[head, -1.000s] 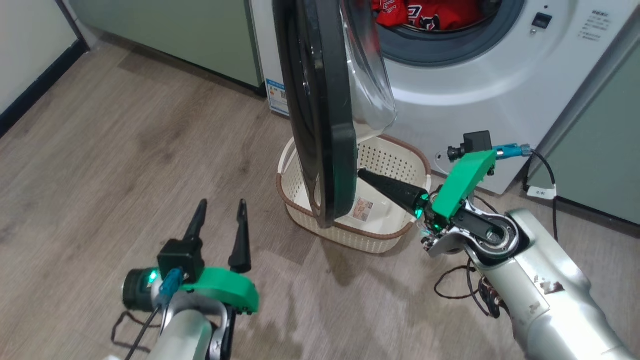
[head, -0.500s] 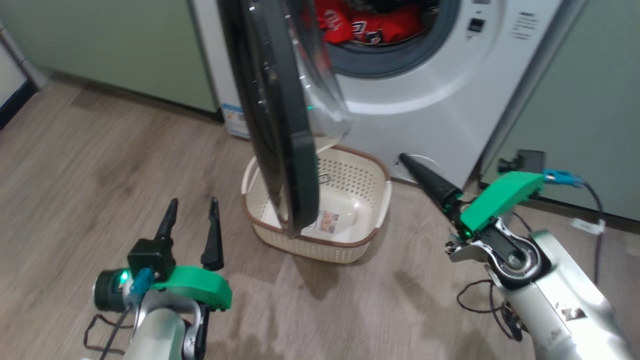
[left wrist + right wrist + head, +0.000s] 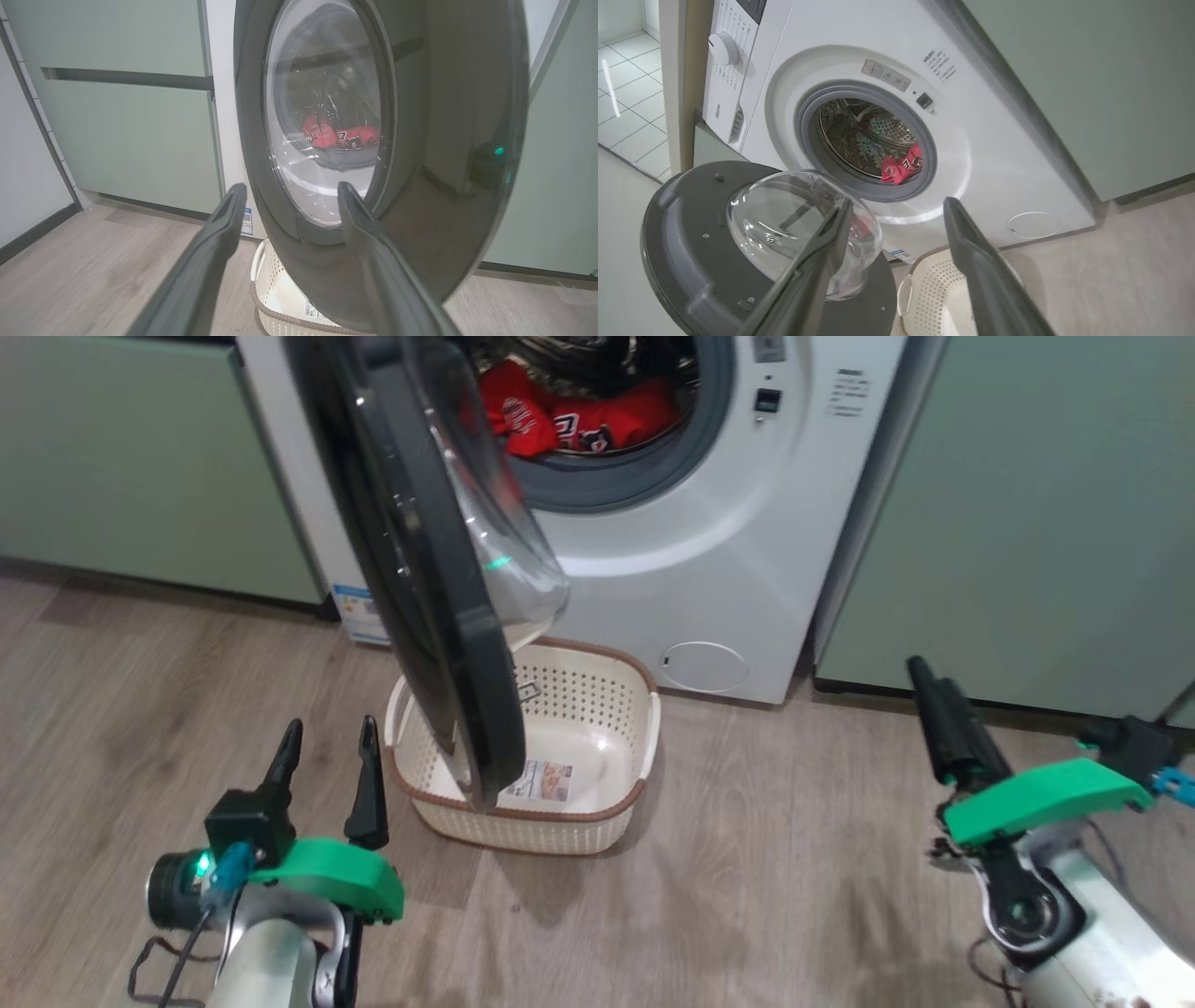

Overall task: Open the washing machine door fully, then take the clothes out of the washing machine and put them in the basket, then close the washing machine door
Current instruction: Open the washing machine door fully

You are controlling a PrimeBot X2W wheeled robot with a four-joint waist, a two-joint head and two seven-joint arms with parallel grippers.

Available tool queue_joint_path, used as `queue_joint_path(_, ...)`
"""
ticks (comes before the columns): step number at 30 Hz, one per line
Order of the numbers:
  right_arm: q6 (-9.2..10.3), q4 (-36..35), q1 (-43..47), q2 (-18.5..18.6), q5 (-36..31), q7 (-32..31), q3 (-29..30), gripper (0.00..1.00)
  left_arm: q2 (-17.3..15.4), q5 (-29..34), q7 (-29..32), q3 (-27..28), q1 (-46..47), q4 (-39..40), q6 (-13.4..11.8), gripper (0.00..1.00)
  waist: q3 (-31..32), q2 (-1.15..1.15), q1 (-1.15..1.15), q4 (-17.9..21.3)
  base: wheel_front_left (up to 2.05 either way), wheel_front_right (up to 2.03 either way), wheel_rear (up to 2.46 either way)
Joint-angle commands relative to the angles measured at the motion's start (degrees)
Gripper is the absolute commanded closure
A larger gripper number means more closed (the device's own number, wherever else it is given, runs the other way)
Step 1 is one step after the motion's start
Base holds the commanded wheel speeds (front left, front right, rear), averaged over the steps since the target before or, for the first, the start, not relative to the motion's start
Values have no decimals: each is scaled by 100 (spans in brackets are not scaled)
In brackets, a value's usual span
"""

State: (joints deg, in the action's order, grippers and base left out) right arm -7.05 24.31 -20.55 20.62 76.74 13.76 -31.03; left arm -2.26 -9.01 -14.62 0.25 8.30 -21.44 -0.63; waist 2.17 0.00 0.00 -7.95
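The white washing machine point(image 3: 738, 560) stands with its drum showing and red clothes point(image 3: 579, 420) heaped inside. The washing machine door point(image 3: 439, 616), black-rimmed with a clear glass bowl, juts out edge-on over the cream basket point(image 3: 560, 831) on the floor. My left gripper point(image 3: 331, 728) hangs open left of the basket, facing the door's outer face point(image 3: 444, 163), with nothing between its fingers. My right gripper point(image 3: 922, 667) is low at the right, apart from the door; its fingers point(image 3: 971, 252) stand apart and empty, pointing towards the drum and the clothes point(image 3: 903, 168).
Pale green cabinets flank the washer on the left point(image 3: 140, 457) and on the right point(image 3: 1027, 504). Wood floor point(image 3: 794, 859) lies open between my two arms. A white wall with a dark skirting point(image 3: 28, 233) runs along the far left.
The head camera has swung, shifting the whole picture. My right gripper has drawn back from the door's inner rim over the basket, moved away to the right, and opened. The left gripper stays open.
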Motion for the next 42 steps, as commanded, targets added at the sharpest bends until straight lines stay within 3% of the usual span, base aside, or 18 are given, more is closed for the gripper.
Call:
queue_joint_path(1,-44,-123,10,118,-167,103,36,0,-62,52,-38,229,151,153,18,0,42,0,0,82,0,0,0)
queue_joint_path(4,-44,-169,192,45,-906,119,822,0,-62,61,-38,307,140,152,31,0,46,0,0,183,0,0,0)
queue_joint_path(9,-44,-596,666,-262,-2837,122,1845,0,-62,91,-38,391,131,162,27,0,29,0,0,322,0,0,0)
queue_joint_path(15,-44,-1226,1152,-696,-4911,123,2585,0,-62,102,-38,420,127,86,-13,0,14,0,0,394,0,0,0)
queue_joint_path(18,-44,-1305,1363,-851,-5451,123,2679,0,-62,97,-38,423,120,33,-47,0,20,0,0,398,0,0,0)
queue_joint_path(22,-44,-1188,1551,-880,-5872,123,2567,0,-62,73,-38,398,103,-34,-83,0,38,0,0,383,0,0,0)
queue_joint_path(42,-44,-714,1771,-968,-6182,124,2480,0,-62,70,-38,368,62,-141,-75,0,86,0,0,367,0,0,0)
